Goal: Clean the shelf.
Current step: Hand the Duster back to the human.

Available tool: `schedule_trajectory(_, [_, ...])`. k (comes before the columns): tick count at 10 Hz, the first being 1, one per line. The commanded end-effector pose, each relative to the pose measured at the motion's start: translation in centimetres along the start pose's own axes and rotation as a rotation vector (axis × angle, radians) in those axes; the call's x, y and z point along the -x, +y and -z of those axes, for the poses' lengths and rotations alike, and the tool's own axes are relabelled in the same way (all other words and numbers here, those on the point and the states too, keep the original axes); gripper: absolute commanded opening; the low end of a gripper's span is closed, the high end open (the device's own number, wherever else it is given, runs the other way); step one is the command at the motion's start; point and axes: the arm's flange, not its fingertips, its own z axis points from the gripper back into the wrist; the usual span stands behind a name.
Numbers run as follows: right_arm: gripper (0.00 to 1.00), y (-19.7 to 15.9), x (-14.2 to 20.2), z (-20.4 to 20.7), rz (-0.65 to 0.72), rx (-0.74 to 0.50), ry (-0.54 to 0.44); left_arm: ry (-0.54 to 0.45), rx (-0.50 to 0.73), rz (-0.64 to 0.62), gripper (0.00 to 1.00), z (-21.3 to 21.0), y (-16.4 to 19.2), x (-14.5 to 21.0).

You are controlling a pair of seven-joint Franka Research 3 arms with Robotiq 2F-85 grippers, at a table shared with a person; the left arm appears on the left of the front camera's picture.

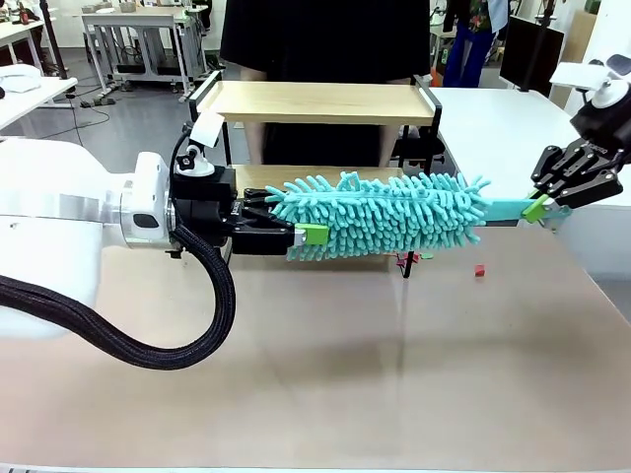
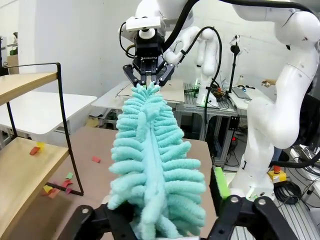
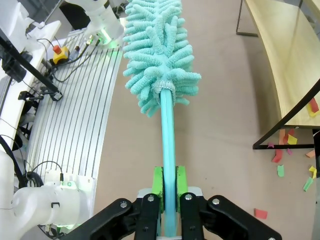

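Front view: duster, soft fluffy head, light, stiff handle. Right tool clamps the handle; left tool straddles the head, grip unclear. Shelf rigid.

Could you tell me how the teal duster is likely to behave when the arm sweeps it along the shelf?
The duster has a fluffy head of soft fingers that will probably bend against the shelf. Its thin handle looks rigid, lying straight in the right pincer. It likely weighs little, so the paper scraps may scatter.
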Motion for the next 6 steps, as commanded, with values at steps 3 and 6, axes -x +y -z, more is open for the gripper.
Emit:
schedule_trajectory(3, [0.13,0.1,-0.16,-0.12,-0.005,0.0,-0.008,-0.04,0.009,-0.017,0.16,-1.34,-2.89,1.42])
schedule_trajectory(6, [0.13,0.1,-0.16,-0.12,-0.005,0.0,-0.008,-0.033,0.016,-0.012,0.0,-1.35,-2.73,1.35])
